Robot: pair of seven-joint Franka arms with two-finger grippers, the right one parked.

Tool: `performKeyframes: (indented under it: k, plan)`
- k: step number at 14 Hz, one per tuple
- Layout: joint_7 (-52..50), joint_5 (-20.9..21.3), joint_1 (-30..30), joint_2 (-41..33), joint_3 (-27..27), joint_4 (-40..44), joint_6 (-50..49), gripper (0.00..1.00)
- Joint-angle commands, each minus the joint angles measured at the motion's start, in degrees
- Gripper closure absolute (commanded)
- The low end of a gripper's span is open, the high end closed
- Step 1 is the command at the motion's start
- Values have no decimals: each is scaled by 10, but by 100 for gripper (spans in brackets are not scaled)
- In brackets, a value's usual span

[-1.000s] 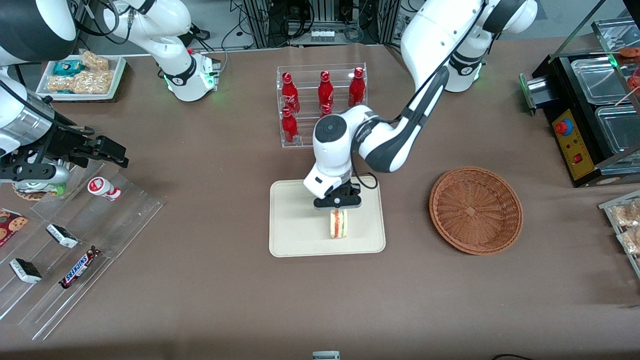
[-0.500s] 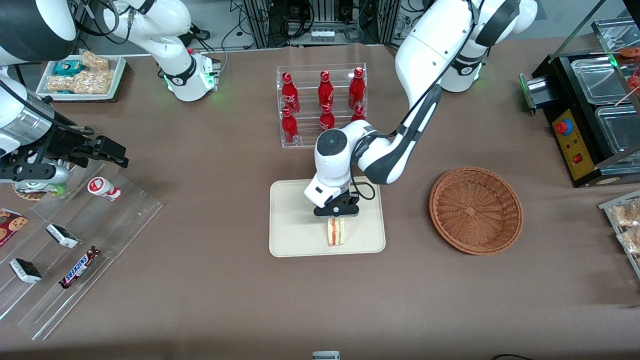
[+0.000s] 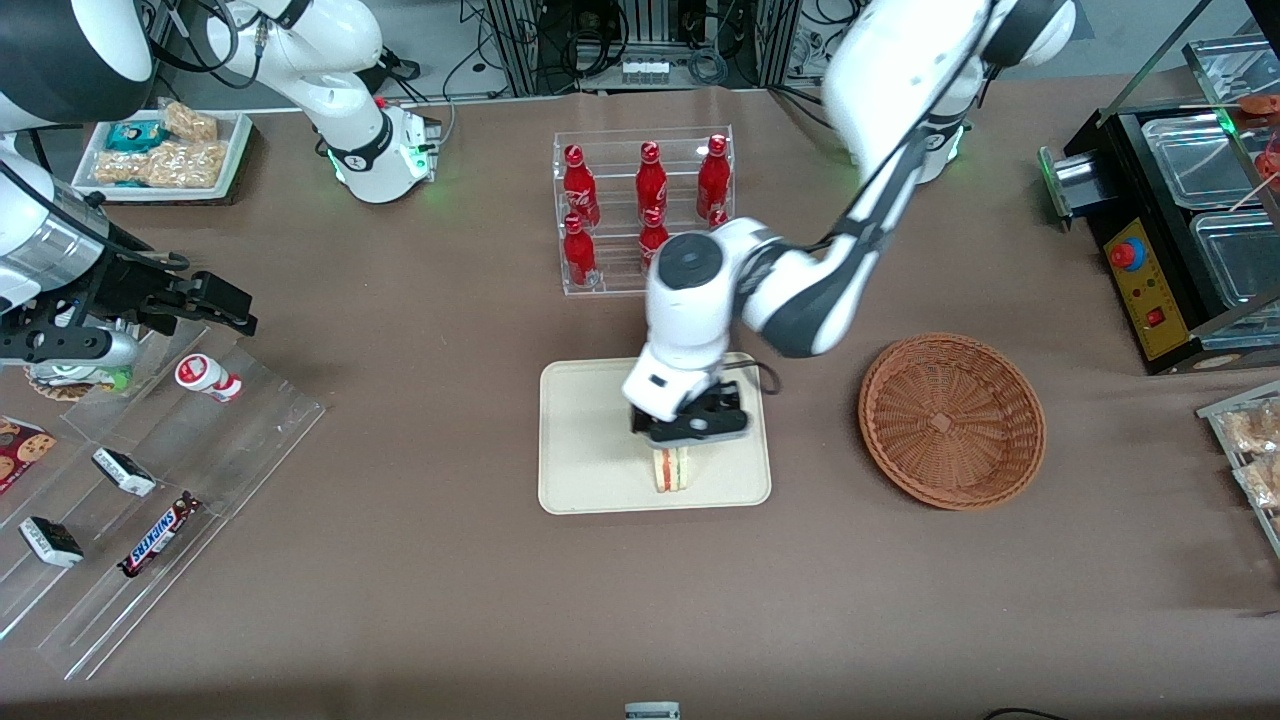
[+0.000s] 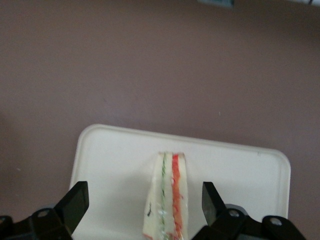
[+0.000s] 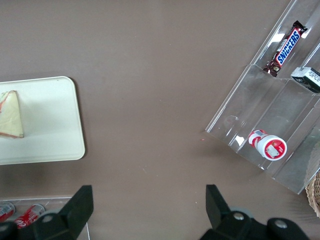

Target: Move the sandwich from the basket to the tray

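The sandwich [image 3: 671, 470] stands on edge on the cream tray [image 3: 590, 440], near the tray's rim closest to the front camera. It shows white bread with green and orange-red layers [image 4: 169, 200]. My left gripper [image 3: 690, 432] hangs well above it, open, with one black finger [image 4: 74, 202] on each side and clear gaps to the wrap. The tray [image 4: 115, 165] fills the wrist view under the fingers. The parked arm's wrist view also catches the sandwich [image 5: 11, 115] lying on the tray [image 5: 55, 125]. The brown wicker basket [image 3: 951, 420] sits empty beside the tray, toward the working arm's end.
A clear rack of red cola bottles [image 3: 645, 205] stands farther from the front camera than the tray, close to my arm. A black appliance [image 3: 1170, 230] and snack trays [image 3: 1250, 450] sit at the working arm's end. Acrylic shelves with candy bars [image 3: 150, 500] lie toward the parked arm's end.
The gripper lowered the sandwich onto the tray, let go of it and rose. The arm's wrist swung toward the basket side. The sandwich stays on the tray.
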Motion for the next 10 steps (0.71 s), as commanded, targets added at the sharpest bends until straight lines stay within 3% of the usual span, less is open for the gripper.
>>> performKeyframes:
  k: [1, 6, 10]
  plan:
    - [3, -20, 69, -100, -6, -27, -87, 0]
    - [68, -30, 168, -216, -7, -54, -270, 0]
    - [208, -102, 241, -350, -5, -171, -281, 0]
